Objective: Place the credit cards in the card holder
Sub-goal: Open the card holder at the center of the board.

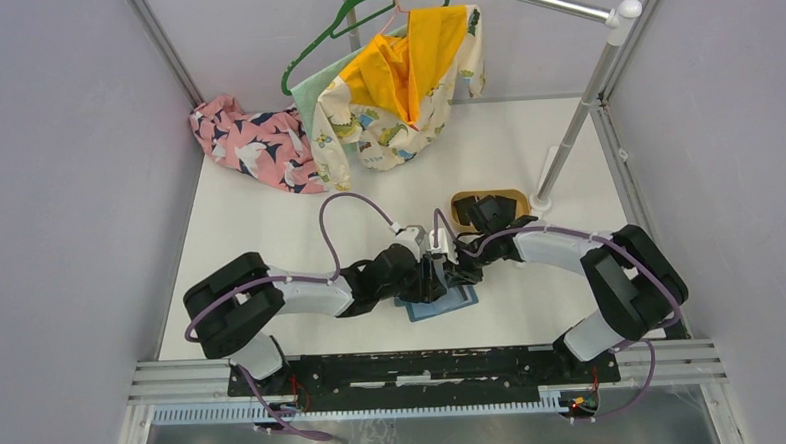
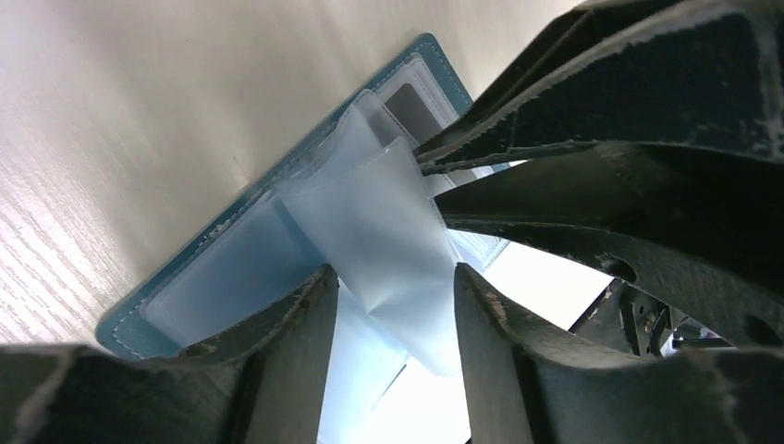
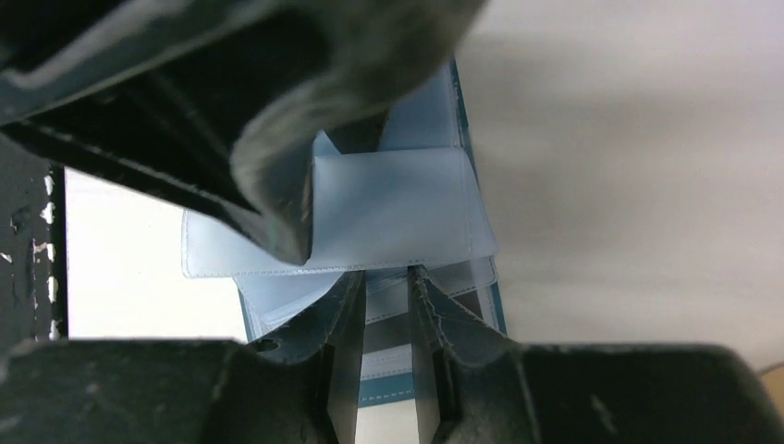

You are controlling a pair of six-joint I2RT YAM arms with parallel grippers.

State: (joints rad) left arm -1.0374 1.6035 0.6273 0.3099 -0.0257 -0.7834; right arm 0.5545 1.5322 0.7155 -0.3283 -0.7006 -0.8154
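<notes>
The teal card holder (image 1: pixel 453 304) lies open on the white table, its clear plastic sleeves showing. Both grippers meet right above it. My left gripper (image 2: pixel 393 273) is open, and a lifted clear sleeve (image 2: pixel 388 231) stands between its spread fingers above the holder's pocket (image 2: pixel 222 277). My right gripper (image 3: pixel 386 276) is open by a narrow gap. Its tips sit at the lower edge of that raised sleeve (image 3: pixel 398 208), over the holder's clear sleeves. The right fingers (image 2: pixel 601 102) reach the sleeve's edge from the upper right. Dark credit cards show in the tan tray. Whether a grey patch (image 2: pixel 411 97) under one sleeve is a card, I cannot tell.
An oval tan tray (image 1: pixel 460 201) sits behind the grippers, partly covered by the right wrist. A slanted metal rack pole (image 1: pixel 575 124) stands at the back right. Patterned clothes (image 1: pixel 364 113) and a green hanger (image 1: pixel 360 8) lie at the back. Grey walls close both sides.
</notes>
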